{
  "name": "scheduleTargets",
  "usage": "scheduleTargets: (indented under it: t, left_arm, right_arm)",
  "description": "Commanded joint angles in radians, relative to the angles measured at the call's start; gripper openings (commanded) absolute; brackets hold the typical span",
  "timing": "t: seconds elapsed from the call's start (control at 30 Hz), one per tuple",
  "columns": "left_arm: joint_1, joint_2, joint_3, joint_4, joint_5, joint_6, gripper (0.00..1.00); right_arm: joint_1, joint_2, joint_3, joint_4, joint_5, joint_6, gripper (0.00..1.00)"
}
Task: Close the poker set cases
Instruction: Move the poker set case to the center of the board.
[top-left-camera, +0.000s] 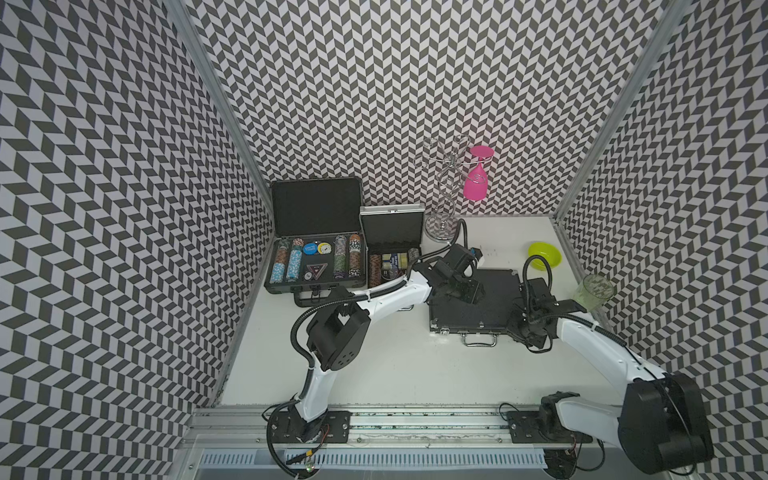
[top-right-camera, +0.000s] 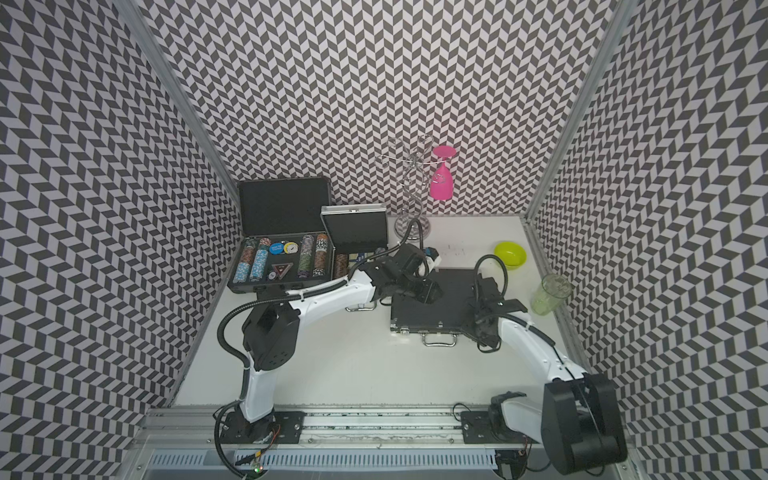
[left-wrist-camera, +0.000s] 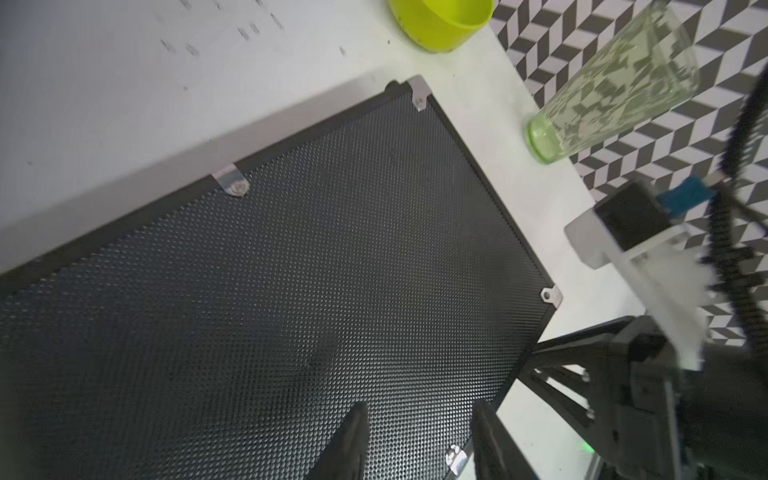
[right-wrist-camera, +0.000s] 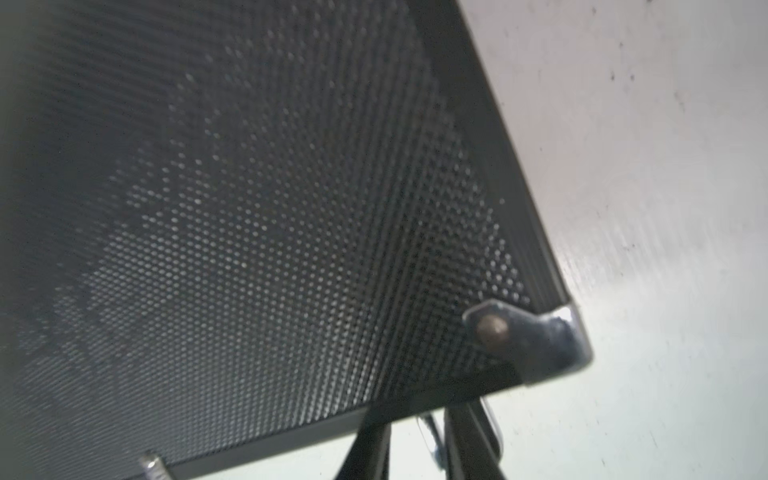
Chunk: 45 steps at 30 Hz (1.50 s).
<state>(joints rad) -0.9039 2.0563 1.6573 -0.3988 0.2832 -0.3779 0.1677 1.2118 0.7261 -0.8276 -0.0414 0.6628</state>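
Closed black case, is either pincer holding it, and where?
Left pincer: open over the case lid, holding nothing. Right pincer: astride a silver latch on its front edge; grip cannot be told.

two cases (top-left-camera: 316, 208) (top-left-camera: 392, 228) open; third case (top-left-camera: 496, 299) seemingly shut

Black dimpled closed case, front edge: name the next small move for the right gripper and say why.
Probably ease the right gripper down to press the metal clasp shut. The black dimpled case already has its lid flat, the left gripper is open above it, and the right fingers straddle that clasp at the front corner. Whether it is fastened cannot be told.
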Motion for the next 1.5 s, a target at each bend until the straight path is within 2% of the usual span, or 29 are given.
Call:
scheduleTargets:
  t: [0.0,0.1,0.27,0.53,0.77,0.9,1.0,1.13,1.17,1.27,1.33,1.47]
  left_arm:
    - [-0.015,0.030,0.031,-0.024,0.009,0.014,0.44]
    - [-0.016,0.061,0.059,-0.044,0.008,0.020,0.41]
    - [-0.022,0.043,0.040,-0.057,-0.029,0.018,0.37]
    - [-0.047,-0.082,-0.022,-0.058,-0.050,0.017,0.41]
    - [-0.136,-0.242,-0.236,0.065,-0.019,-0.083,0.50]
    - [-0.182,-0.215,-0.281,0.100,-0.011,-0.093,0.51]
    - [-0.191,-0.196,-0.286,0.059,-0.114,-0.093,0.54]
    - [-0.177,-0.258,-0.352,0.020,-0.275,-0.128,0.62]
    - [-0.172,-0.287,-0.387,0.023,-0.300,-0.145,0.66]
    - [-0.139,-0.375,-0.489,0.051,-0.329,-0.177,0.72]
    - [-0.104,-0.411,-0.530,0.061,-0.316,-0.182,0.75]
    - [-0.033,-0.441,-0.573,0.081,-0.253,-0.166,0.80]
  right_arm:
    - [0.004,-0.031,0.132,-0.033,0.050,-0.015,0.29]
    - [0.004,-0.032,0.196,-0.032,0.068,-0.033,0.24]
    - [0.001,0.068,0.210,-0.025,0.091,-0.077,0.01]
    - [0.002,0.154,0.038,0.062,0.026,-0.099,0.00]
    - [0.001,0.185,-0.029,0.117,0.002,-0.094,0.00]
    - [0.002,0.189,-0.028,0.128,-0.004,-0.094,0.00]
    - [0.001,0.188,-0.021,0.139,0.001,-0.095,0.00]
    - [0.002,0.183,0.043,0.117,0.026,-0.108,0.00]
    - [0.001,0.178,0.068,0.110,0.037,-0.111,0.07]
    - [0.002,0.168,0.156,0.080,0.075,-0.125,0.41]
    - [-0.001,0.181,0.217,0.046,0.119,-0.139,0.52]
    - [-0.029,0.186,0.279,0.028,0.174,-0.160,0.64]
